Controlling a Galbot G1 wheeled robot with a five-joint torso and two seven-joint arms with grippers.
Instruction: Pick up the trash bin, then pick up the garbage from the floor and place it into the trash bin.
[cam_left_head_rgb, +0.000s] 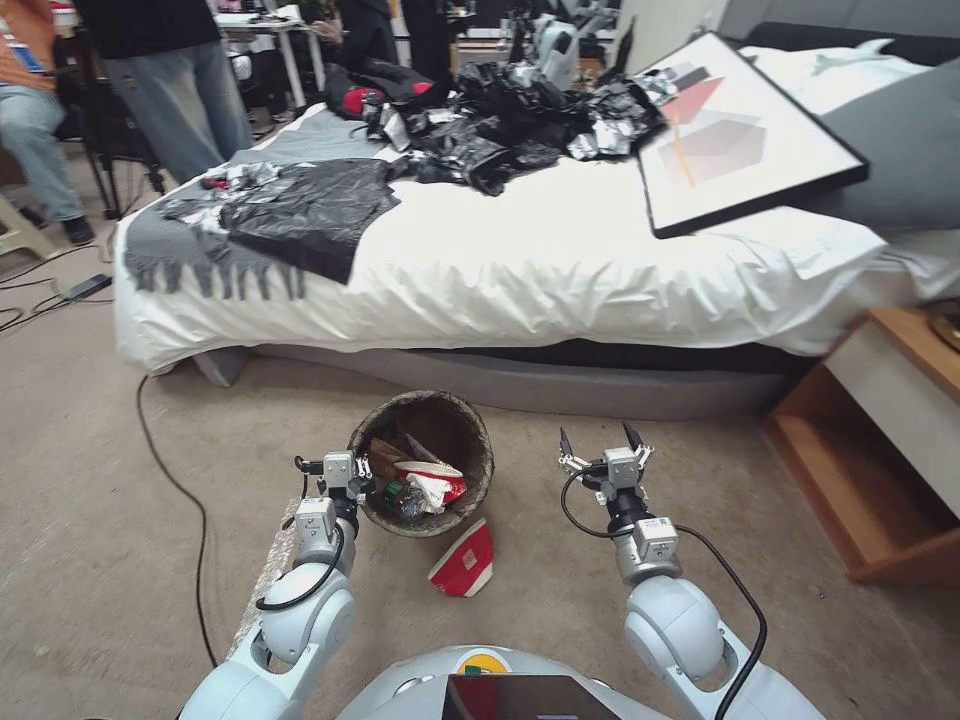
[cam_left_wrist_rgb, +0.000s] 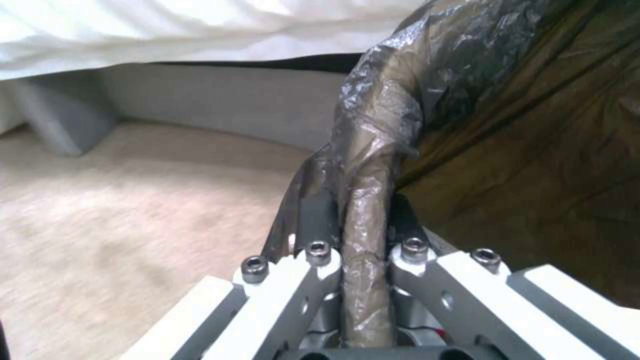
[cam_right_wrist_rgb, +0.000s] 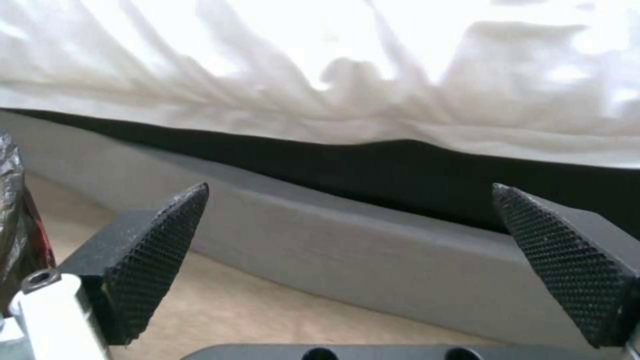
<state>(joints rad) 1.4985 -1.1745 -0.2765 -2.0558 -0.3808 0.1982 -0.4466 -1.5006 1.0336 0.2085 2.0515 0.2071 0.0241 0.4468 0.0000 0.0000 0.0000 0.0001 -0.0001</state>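
The trash bin, round and lined with a dark bag, is held up off the floor in front of the bed, its mouth tipped toward me. Inside lie a red-white wrapper, crumpled tissue and a greenish bottle. My left gripper is shut on the bin's near-left rim; in the left wrist view the bag-covered rim runs between the fingers of this gripper. A red-white carton, a piece of garbage, lies on the carpet just in front of the bin. My right gripper hovers open to the bin's right, its fingers wide apart and empty.
The bed stands close ahead, with black bags, a foil heap and a framed picture on it. A wooden nightstand stands at right. A black cable runs over the carpet at left. People stand behind the bed.
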